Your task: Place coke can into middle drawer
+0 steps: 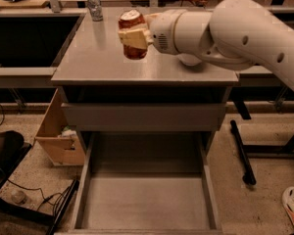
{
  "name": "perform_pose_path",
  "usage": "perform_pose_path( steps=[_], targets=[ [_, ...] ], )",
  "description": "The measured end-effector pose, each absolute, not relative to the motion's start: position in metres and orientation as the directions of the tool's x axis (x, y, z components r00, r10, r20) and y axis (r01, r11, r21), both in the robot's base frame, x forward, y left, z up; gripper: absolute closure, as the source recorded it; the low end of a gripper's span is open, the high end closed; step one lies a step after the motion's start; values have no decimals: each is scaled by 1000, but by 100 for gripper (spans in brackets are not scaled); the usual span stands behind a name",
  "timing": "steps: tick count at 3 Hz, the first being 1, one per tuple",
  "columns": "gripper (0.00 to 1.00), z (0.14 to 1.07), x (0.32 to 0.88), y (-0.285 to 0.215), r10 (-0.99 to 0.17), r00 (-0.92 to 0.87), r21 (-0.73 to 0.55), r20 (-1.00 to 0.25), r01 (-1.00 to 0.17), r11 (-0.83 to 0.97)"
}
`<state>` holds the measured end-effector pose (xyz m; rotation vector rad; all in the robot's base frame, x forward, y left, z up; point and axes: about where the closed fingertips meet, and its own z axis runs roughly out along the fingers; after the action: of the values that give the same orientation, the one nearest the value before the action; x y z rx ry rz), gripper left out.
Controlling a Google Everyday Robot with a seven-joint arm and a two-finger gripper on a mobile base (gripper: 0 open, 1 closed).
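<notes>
Camera view — gripper @ coke can

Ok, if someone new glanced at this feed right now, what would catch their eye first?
The big white arm reaching in from the right, its gripper clamped on the coke can above the cabinet top. Below it, the middle drawer stands pulled wide open at the bottom of the view.
</notes>
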<state>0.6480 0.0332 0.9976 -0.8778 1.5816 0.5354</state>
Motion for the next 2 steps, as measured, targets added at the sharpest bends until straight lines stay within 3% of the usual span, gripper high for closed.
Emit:
perform_pose_path(
  steps=[1, 2],
  targets=[
    [100, 929, 667, -16, -70, -29, -22, -997, -780, 626],
    [100, 929, 667, -16, -70, -29, -22, -997, -780, 626]
  ],
)
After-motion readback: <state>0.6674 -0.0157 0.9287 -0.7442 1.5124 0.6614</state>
